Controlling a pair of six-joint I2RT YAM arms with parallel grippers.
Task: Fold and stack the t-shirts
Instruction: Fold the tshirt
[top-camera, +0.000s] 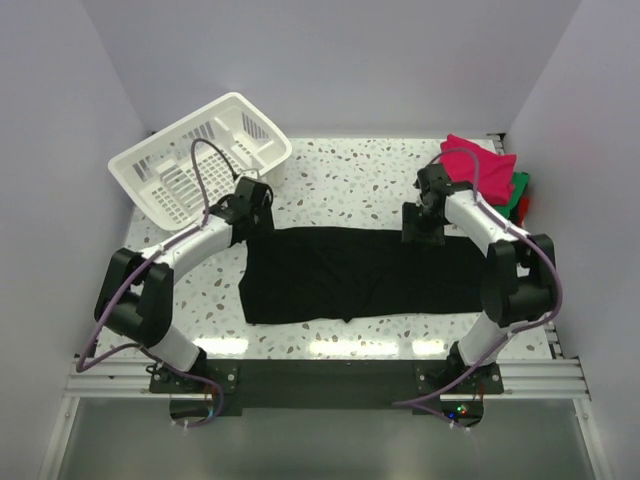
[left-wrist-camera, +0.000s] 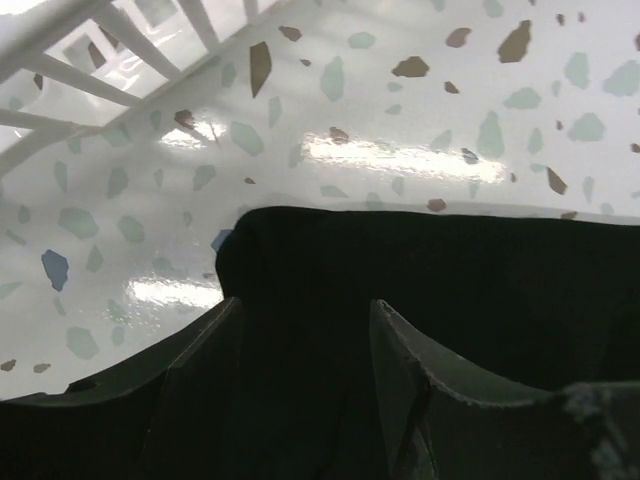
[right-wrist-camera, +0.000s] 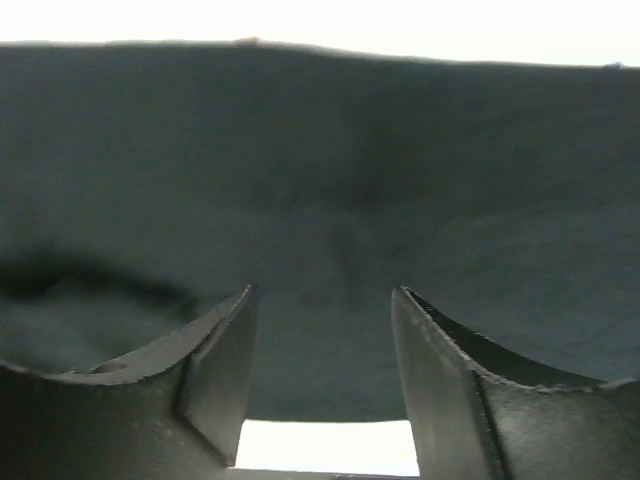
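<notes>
Left gripper (left-wrist-camera: 307, 312) spread apart over the far-left corner of the black t-shirt (top-camera: 360, 272) — nothing pinched. Right gripper (right-wrist-camera: 325, 295) likewise wide, at its far-right edge. Shirt lies flat on the table (top-camera: 350, 170); magenta t-shirt (top-camera: 478, 165) folded far right — white basket (top-camera: 200, 160) far left.

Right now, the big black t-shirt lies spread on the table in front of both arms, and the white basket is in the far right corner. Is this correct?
One thing is wrong: the white basket is in the far left corner, not the far right, as the top external view shows. The black t-shirt does lie spread on the table in front of both arms.
</notes>
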